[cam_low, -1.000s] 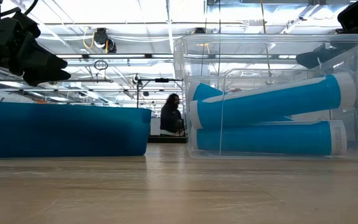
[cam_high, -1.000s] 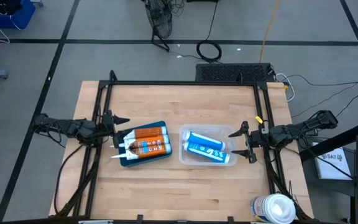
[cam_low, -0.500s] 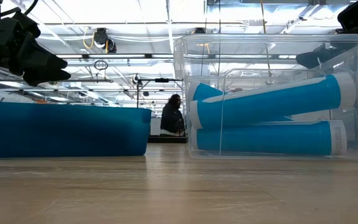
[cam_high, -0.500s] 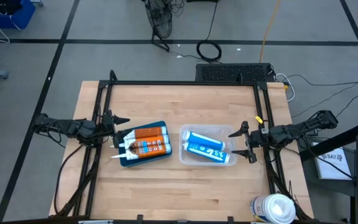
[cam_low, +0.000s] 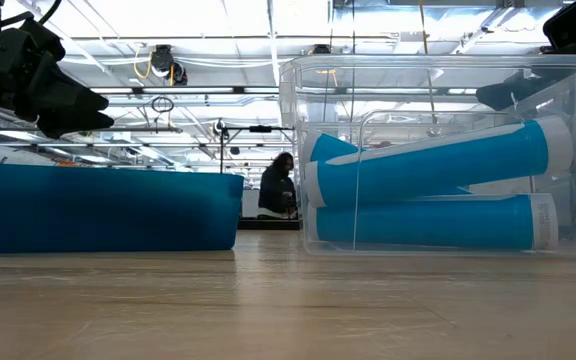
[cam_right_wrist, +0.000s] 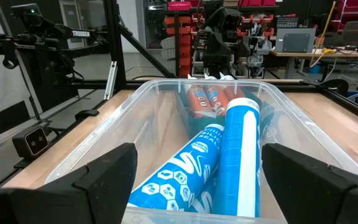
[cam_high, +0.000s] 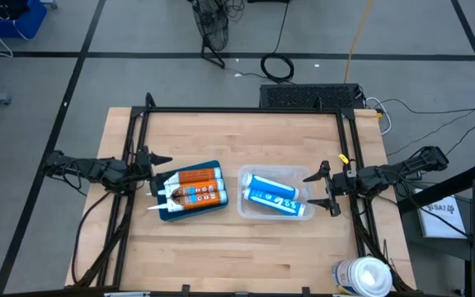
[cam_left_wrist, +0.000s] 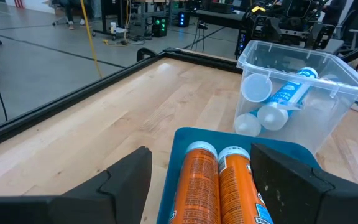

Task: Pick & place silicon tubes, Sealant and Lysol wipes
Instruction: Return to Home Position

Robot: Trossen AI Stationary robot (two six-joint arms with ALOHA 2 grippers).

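Left claw (cam_high: 162, 176) at the table's (cam_high: 246, 136) left side, fingers (cam_left_wrist: 128, 180) spread wide and holding nothing, hanging just beside the near end of the blue bin (cam_high: 195, 214). Inside that bin, three orange sealant tubes (cam_high: 196, 176) lying side by side, labels printed in white and blue, white nozzles pointing back toward the left claw, one nozzle tip poking out past the bin's corner. Just to the right, across a narrow gap, a clear bin (cam_high: 243, 205) with see-through walls and a thick rim. In it, blue-and-white tubes (cam_high: 270, 184) piled lengthwise and slightly crossed, blue bodies with white print, three round white ends showing in the left wrist view. Right claw (cam_high: 313, 190) just beside the clear bin's right end, likewise spread wide and empty, its two fingers showing far apart in the right wrist view. Farther right and nearer the front, at the table's front right corner, well apart from both bins and both claws, the wipes canister (cam_high: 363, 276): fat and round, white lid on top, printed label on the side.

Around all this: a black frame (cam_high: 246, 110) running along the table's back and side edges, a coiled cable (cam_high: 277, 67) on the floor behind. Directly ahead of each claw, the wall of its own bin. In the low view, between the two bins and far off in the room, a person (cam_low: 276, 187) in dark clothes.
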